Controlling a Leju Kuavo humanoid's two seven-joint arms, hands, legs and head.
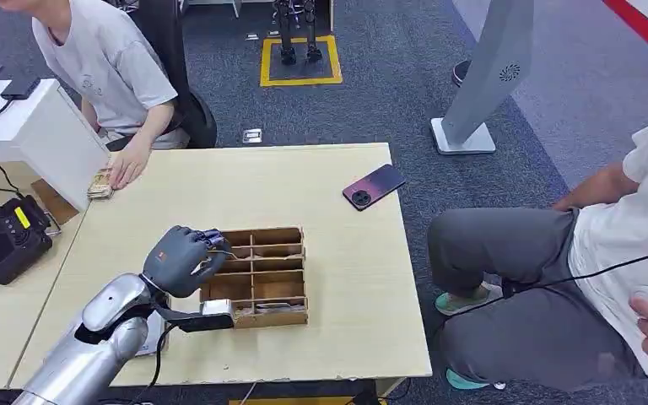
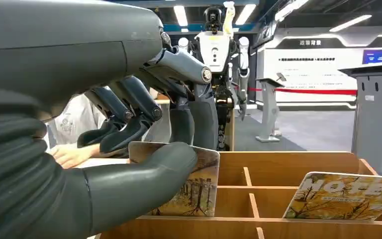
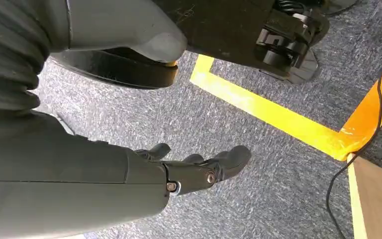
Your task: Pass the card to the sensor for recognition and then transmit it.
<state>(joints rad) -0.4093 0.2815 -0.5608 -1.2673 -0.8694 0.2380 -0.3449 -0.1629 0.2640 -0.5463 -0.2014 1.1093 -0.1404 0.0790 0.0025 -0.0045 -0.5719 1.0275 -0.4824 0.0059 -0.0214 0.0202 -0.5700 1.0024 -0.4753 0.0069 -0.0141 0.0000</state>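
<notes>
Head view: left hand (image 1: 183, 260) over the far-left corner of the wooden divider box (image 1: 257, 275) on the pale worktop (image 1: 346, 287), fingers curled down into a compartment there; black unit (image 1: 8, 239) well to the left of the box on the neighbouring worktop, a phone (image 1: 374, 186) beyond the box to its right, one seated person (image 1: 105, 59) past the box's far-left side with a hand resting near the worktop edge, another person (image 1: 574, 278) off to the box's right. Left wrist view: card (image 2: 194, 184) pinched upright between the thick thumb and the darker fingers (image 2: 129, 124), lower edge apparently not yet clear of the box wall; a second card (image 2: 345, 196) leaning in a compartment further along the box. Best done, judging from this: lift straight up until clear of the dividers, keep the pinch firm and the card face flat, then swing left toward the sensor without brushing the box rim. Right wrist view: right hand (image 3: 194, 172) hanging over grey carpet beside yellow floor tape (image 3: 273, 117), fingers loosely apart, holding nothing.
</notes>
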